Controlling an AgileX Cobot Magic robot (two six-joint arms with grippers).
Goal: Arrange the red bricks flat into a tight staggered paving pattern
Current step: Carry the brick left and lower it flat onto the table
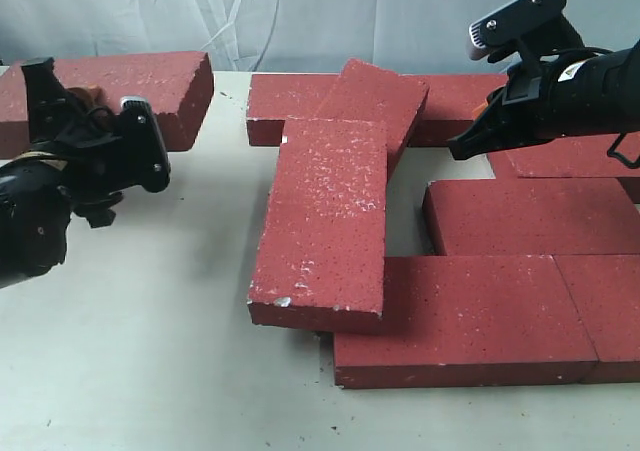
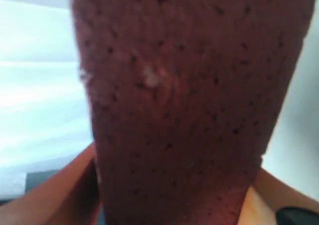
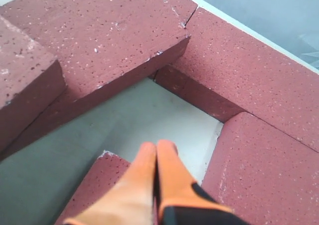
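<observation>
Rough speckled red brick clamped in left tool; right tool pinched closed, empty

Fig. 1. My two arms and fingers.
Left arm, at 9 o'clock, and right arm, at 2 o'clock: black casings. My right wrist bears a grey two-screw camera housing, white label and black cable loop. Fingers: orange, on black mounts.

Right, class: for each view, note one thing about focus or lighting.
Exterior view: sharp, evenly lit, thin shadow under the propped brick. Left wrist view: gripped brick too close, blurred, background washed out. Right wrist view: bricks crisp, orange fingertips slightly soft.
</observation>
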